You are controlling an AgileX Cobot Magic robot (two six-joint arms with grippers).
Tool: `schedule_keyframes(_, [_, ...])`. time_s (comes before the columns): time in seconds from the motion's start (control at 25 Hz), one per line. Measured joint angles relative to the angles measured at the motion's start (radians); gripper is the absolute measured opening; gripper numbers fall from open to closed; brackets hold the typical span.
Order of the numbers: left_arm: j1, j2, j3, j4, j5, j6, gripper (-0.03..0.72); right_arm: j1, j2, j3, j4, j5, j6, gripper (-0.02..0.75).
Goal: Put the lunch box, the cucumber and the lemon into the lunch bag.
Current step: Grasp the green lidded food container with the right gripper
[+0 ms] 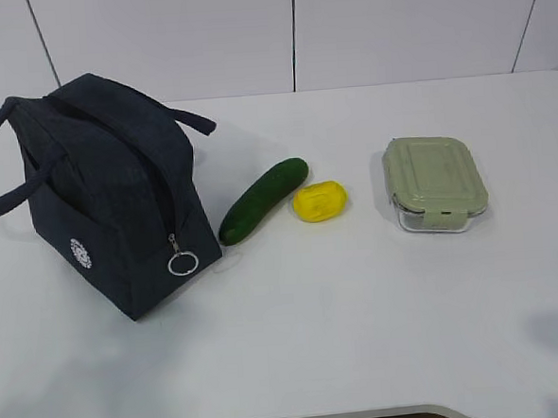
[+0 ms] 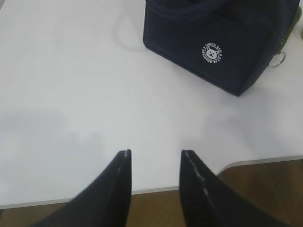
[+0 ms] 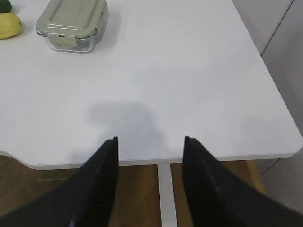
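The lunch box (image 3: 72, 24) is seen ahead and left of the right gripper (image 3: 150, 142), the nearer arm. Both jaws, like those of the left gripper (image 2: 155, 153), are held apart, empty.

On the table (image 1: 363, 336), the lunch bag (image 1: 117, 195) is standing at the left. Just right of it the cucumber (image 1: 262, 200) is lying at a slant, its near end close beside the bag's zipper end. The lemon (image 1: 319, 201) is sitting just right of the cucumber, and the lunch box (image 1: 435, 181) is resting further right, apart from the lemon.
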Motion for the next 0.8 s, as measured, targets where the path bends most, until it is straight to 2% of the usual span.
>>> schedule_keyframes(0.8, [0.000, 0.000, 0.000, -0.001, 0.000, 0.000, 0.242, 0.000, 0.000, 0.000, 0.000, 0.000, 0.000, 0.365])
